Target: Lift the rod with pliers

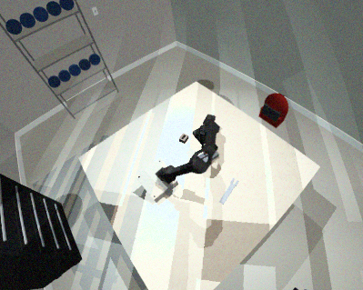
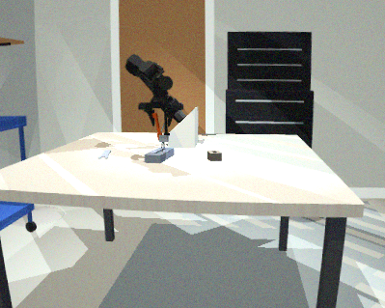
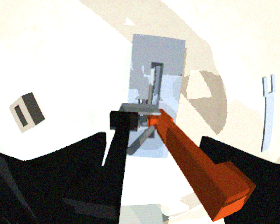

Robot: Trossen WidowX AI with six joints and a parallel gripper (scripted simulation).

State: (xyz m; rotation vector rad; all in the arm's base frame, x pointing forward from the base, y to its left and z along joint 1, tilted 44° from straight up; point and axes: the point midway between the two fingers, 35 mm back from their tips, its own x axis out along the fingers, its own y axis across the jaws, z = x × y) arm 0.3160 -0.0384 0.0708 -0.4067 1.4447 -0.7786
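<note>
Rod: can't make it out for certain; the task puts it in the channel, and the slot in the blue-grey block (image 1: 203, 157) (image 2: 155, 156) (image 3: 172, 57) is partly covered by the tool in the wrist view. No sign of it up in the air.

Gripper (image 2: 160, 123) (image 3: 155, 141) is clamped on the locking pliers (image 2: 157, 125) (image 3: 185, 150), one finger outside each handle. Fingers stand close together, with only a narrow gap between them. Open jaws are what's needed to straddle the rod.

Pliers hang jaws-down over the block, handles up. Makes sense: narrow end goes into the slot, bulky fingers stay above it. Wrist view has the plier head over the near part of the slot. Whether the tips are inside or just above, can't tell.

Step in hand looks like lining up and lowering. Next: check jaws against the slot, go down around the rod, then squeeze to lock. Squeezing early would shut the jaws on nothing. Twist or offset could catch a jaw on the slot wall; too light a grip could let the pliers slide.

Wrench (image 1: 229, 191) (image 2: 105, 154) (image 3: 268, 115) and small dark box (image 1: 184, 138) (image 2: 214, 156) (image 3: 27, 112) sit on the table, well apart from the block. Neither seems in the way of a straight lift.
</note>
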